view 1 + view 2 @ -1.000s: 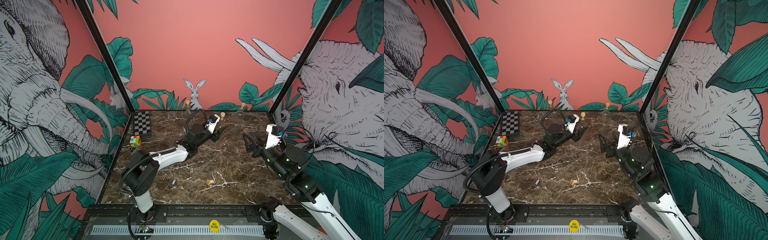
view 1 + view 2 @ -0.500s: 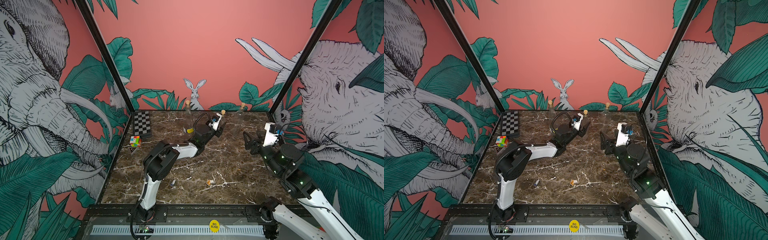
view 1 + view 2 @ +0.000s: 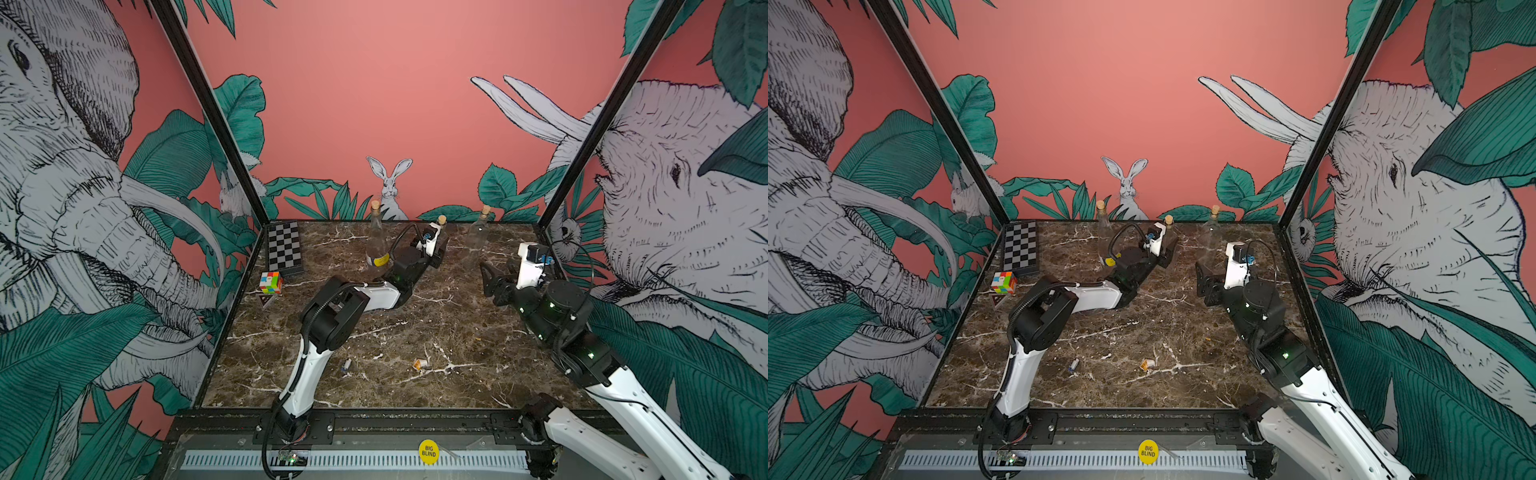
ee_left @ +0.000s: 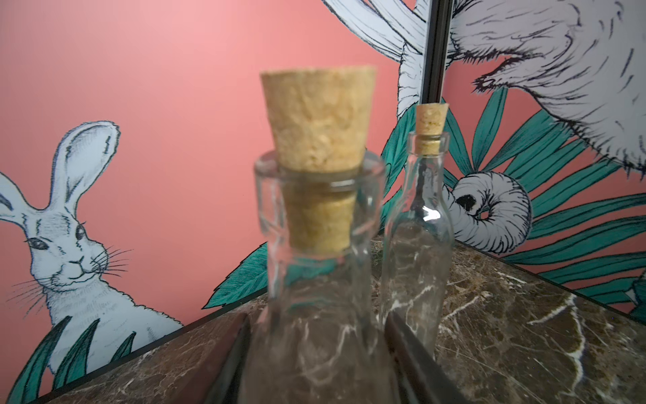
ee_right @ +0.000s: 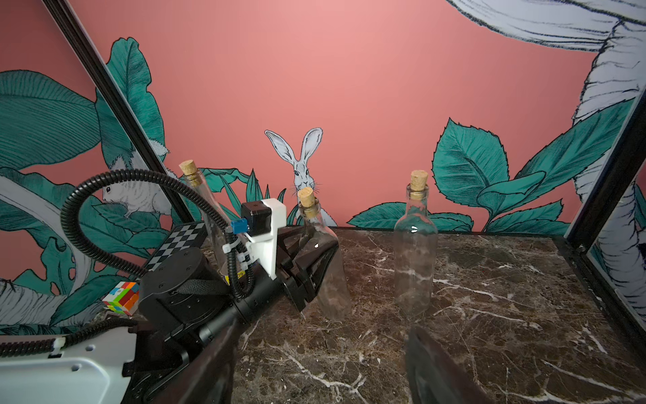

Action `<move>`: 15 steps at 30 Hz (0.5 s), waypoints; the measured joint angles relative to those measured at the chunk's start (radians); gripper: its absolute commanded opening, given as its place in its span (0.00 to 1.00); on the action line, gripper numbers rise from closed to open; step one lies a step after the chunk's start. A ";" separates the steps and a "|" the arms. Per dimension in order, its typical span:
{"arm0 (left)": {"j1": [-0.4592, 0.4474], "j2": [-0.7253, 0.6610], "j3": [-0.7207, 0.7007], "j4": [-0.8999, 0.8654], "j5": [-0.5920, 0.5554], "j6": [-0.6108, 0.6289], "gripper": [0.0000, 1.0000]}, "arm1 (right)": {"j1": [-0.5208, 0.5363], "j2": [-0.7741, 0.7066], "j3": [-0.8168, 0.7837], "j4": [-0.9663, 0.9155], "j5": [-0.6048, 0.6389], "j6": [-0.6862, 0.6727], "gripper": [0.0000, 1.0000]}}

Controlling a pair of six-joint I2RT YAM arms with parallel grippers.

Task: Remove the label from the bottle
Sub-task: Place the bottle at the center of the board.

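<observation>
The yellow label [image 3: 380,260] sits low on the labelled bottle [image 3: 375,237], which stands corked just beside the left gripper [image 5: 318,246], on its left and close to its wrist. Both top views show the label, though in one the wrist covers part of it [image 3: 1109,261]. The right wrist view gives only a sliver of yellow [image 5: 239,274] behind the left arm's ribbed cable [image 5: 105,196]. That gripper is closed on the middle bottle [image 5: 332,297]. The left wrist view shows this best, with a dark finger [image 4: 232,360] pressed to each side of the clear glass [image 4: 314,314] and the cork [image 4: 318,122] right above. In the top views the gripper body hides all but this bottle's neck [image 3: 443,227]. A third bottle [image 3: 477,237], plain and corked, stands just past the left gripper's right side and ahead of the right gripper [image 3: 496,276]. The right gripper hangs over the marble table [image 3: 415,332] with its jaws apart, holding nothing and touching nothing. Well off to the left gripper's left, past the labelled bottle, lie a checkerboard [image 3: 284,248] and a colour cube [image 3: 271,282]. Two small scraps [image 3: 419,364] [image 3: 346,365] lie far behind both grippers, toward the arm bases.
</observation>
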 measured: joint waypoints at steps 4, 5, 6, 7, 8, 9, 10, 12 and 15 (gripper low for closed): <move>0.008 0.010 0.013 0.000 -0.005 -0.009 0.06 | 0.000 -0.003 0.000 0.000 0.000 0.000 0.73; 0.008 0.012 0.014 0.001 -0.005 -0.012 0.10 | 0.000 -0.005 0.000 0.000 0.000 0.000 0.73; 0.010 0.012 0.014 0.000 -0.006 -0.014 0.16 | 0.000 -0.006 0.000 -0.001 0.000 0.000 0.73; 0.013 0.014 0.014 -0.001 -0.006 -0.016 0.22 | 0.000 -0.008 0.000 -0.001 0.000 0.000 0.73; 0.013 0.014 0.014 -0.002 -0.008 -0.018 0.25 | 0.000 -0.008 0.000 -0.001 0.000 0.000 0.73; 0.014 0.015 0.014 -0.002 -0.008 -0.018 0.28 | 0.000 -0.009 0.000 0.000 0.000 0.000 0.73; 0.014 0.016 0.014 -0.003 -0.008 -0.019 0.29 | 0.000 -0.009 0.000 -0.001 0.000 0.000 0.73; 0.014 0.016 0.014 -0.003 -0.008 -0.020 0.31 | 0.000 -0.008 0.000 -0.001 0.000 0.000 0.73; 0.014 0.016 0.014 -0.003 -0.008 -0.021 0.41 | -0.001 -0.006 0.000 -0.001 0.000 0.000 0.73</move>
